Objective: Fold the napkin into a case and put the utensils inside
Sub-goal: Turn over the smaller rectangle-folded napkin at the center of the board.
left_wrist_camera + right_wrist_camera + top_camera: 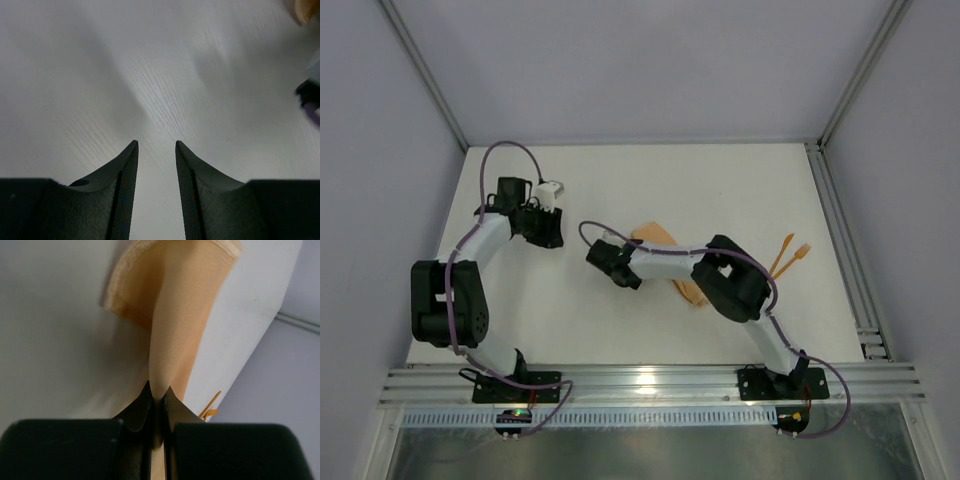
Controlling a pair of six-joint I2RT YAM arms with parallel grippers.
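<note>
The peach-orange napkin (657, 236) lies mid-table, mostly hidden under my right arm, with another part showing near the arm's elbow. My right gripper (602, 260) is at the napkin's left side. In the right wrist view it (158, 393) is shut on a raised fold of the napkin (177, 315), which stretches up and away from the fingertips. Two bright-orange utensils (789, 256) lie to the right of the napkin, and also show in the right wrist view (212, 407). My left gripper (550, 236) is open and empty over bare table (156, 146), left of the napkin.
The white table (620, 320) is framed by an aluminium rail (650, 382) at the near edge and a rail (845, 250) along the right side. Grey walls enclose the back and sides. A corner of the napkin (304, 9) shows at the top right of the left wrist view.
</note>
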